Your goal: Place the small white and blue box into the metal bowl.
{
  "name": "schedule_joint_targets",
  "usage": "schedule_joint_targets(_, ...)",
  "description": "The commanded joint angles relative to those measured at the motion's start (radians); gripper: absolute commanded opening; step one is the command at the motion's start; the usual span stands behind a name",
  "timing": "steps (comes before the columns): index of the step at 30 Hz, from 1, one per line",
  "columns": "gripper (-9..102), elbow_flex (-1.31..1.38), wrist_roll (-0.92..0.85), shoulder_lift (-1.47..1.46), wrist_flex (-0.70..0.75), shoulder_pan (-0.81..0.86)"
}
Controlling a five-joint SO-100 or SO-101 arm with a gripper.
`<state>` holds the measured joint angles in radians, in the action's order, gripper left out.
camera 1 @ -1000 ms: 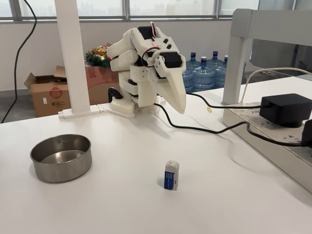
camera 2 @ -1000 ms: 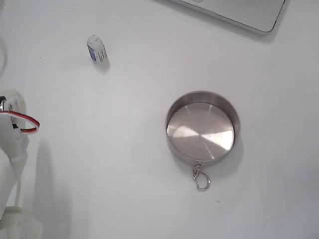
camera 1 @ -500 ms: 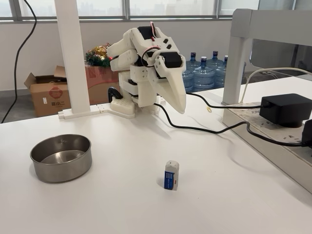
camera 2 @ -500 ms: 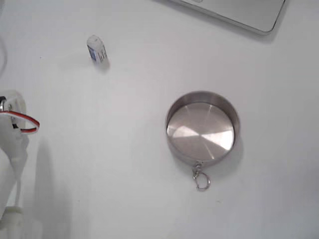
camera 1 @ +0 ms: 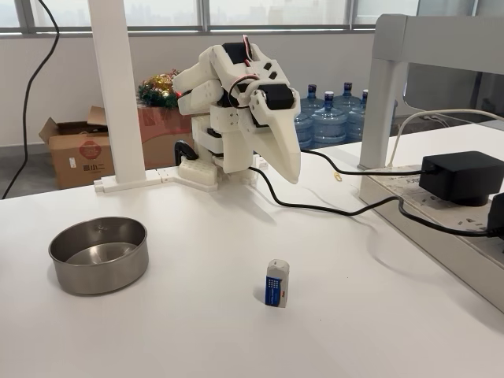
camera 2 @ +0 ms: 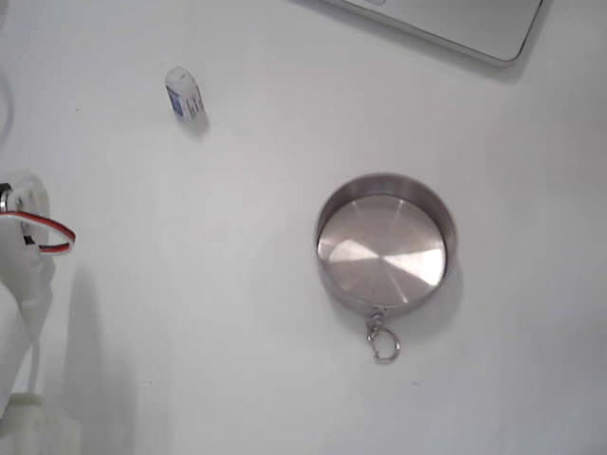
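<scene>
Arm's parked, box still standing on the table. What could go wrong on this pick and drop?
1. The small white and blue box is narrow and stands upright; a glancing touch from the gripper would likely topple it.
2. The black cable trails across the table between the arm's base and the box, so the descent might snag it.
3. The metal bowl sits loose and far from the box; a long carry and a low release could nudge it.

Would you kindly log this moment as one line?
hand: folded at base, shut, empty | small white and blue box: upright on table | metal bowl: empty
</scene>
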<state>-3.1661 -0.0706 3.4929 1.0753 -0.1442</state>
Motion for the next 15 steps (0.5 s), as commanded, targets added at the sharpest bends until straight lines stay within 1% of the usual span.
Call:
schedule_joint_targets(1,-5,-0.052,-0.006,0.018,0.006,0.003)
schedule_joint_targets(12,-5,-0.052,0.000,0.017,0.006,0.018)
schedule_joint_targets(15,-5,-0.049,0.002,-0.044,-0.015,0.018)
